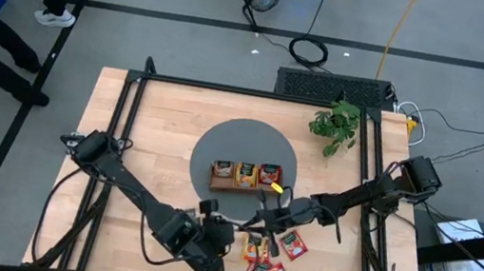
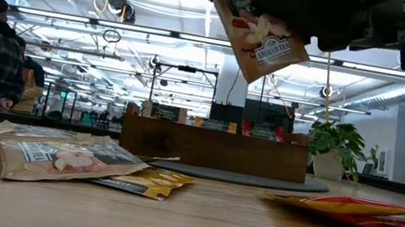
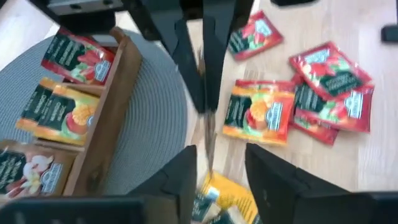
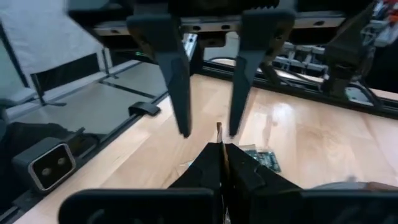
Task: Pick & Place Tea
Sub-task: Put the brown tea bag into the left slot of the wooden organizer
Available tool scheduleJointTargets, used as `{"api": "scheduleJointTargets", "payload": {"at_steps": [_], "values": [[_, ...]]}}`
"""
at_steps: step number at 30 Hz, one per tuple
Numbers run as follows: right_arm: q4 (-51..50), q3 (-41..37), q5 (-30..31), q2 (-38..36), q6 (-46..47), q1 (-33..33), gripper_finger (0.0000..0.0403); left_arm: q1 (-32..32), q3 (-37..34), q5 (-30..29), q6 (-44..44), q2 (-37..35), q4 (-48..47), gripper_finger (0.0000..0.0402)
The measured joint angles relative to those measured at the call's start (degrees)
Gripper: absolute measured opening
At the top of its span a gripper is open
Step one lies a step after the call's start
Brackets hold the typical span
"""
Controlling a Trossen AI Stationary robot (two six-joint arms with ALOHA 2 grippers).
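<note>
the two arms meet over the near middle of the wooden surface (image 1: 156,132), just in front of the round grey mat (image 1: 211,150). the right tool (image 4: 221,152) is pinched tight on a thin tea sachet (image 2: 263,37), seen edge-on between its fingers in its own wrist view; from table height that sachet hangs tilted in the air, pale with a dark green label, clear of the wood. the left tool (image 3: 214,168) sits just opposite, its fingers parted with a gap between them, holding nothing; the sachet's edge runs down the gap but i cannot tell whether either finger touches it.

the long wooden tray (image 1: 244,189) rests on the mat, with sachets in all three compartments: a red one (image 3: 78,57), an orange-yellow one (image 3: 62,112) and a pale one (image 3: 25,171).

more loose sachets lie flat on the bare wood near the front edge, to the right of the tools: an orange-yellow one (image 3: 258,113) beside a small overlapping heap of red ones (image 3: 333,87), and another red one (image 3: 255,36) a little apart. from table height, two pale sachets (image 2: 47,152) lie overlapped at the left.

a potted plant (image 1: 338,123) stands at the far right of the surface.
</note>
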Motion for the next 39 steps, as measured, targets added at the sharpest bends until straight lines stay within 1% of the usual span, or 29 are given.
{"api": "scheduleJointTargets", "payload": {"at_steps": [4,6,8,11,13,16,20,23,26,29,31,34,36,39], "values": [[2.88,-1.52,0.16,0.0,0.0,-0.51,0.0,-1.32,0.09,-0.89,-1.89,-1.27,-2.92,0.0166],[4.72,-2.7,0.14,0.0,-0.01,-0.92,0.0,-2.51,0.07,-2.05,-4.7,-1.81,-5.77,0.0169],[7.46,-4.25,0.2,0.0,0.0,-1.5,0.0,-4.51,0.09,-4.39,-8.56,-2.1,-8.07,0.0169],[12.02,-6.51,0.22,0.0,0.37,-2.87,0.0,-8.85,0.02,-9.55,-14.27,-2.14,-11.98,0.017],[15.01,-7.46,0.24,0.0,0.82,-4.02,0.0,-11.97,0.02,-14.12,-18.58,-2.17,-13.71,0.017],[17.91,-7.55,0.19,0.0,1.46,-6.14,0.0,-16.51,-1.91,-20.89,-22.25,-2.11,-13.12,0.017],[21.71,-6.0,-0.5,0.0,1.51,-9.03,0.0,-20.93,-8.21,-29.9,-28.27,-2.06,-9.34,0.017],[24.28,-4.05,-3.92,1.45,1.55,-11.24,0.0,-22.44,-14.3,-35.13,-32.06,-2.03,-4.03,0.017],[25.34,-0.67,-4.23,5.54,1.58,-13.0,0.0,-22.63,-20.22,-35.91,-31.91,-2.01,3.5,0.017],[25.34,4.01,-3.95,11.96,2.72,-15.3,0.0,-22.4,-23.66,-35.87,-30.54,-1.9,8.02,0.017],[27.43,6.84,-1.67,16.38,3.59,-16.71,0.0,-22.32,-24.32,-35.95,-31.27,-1.92,8.19,0.017],[34.49,9.15,0.67,21.78,4.13,-18.67,0.0,-22.51,-24.44,-35.95,-31.54,-1.92,8.28,0.017],[38.44,9.43,0.34,24.45,7.23,-20.28,0.0,-22.89,-24.29,-35.99,-31.08,-1.95,8.25,0.017],[38.42,10.11,0.34,27.12,12.53,-22.38,0.0,-23.23,-24.28,-35.99,-30.07,-1.97,8.08,0.017]]}}
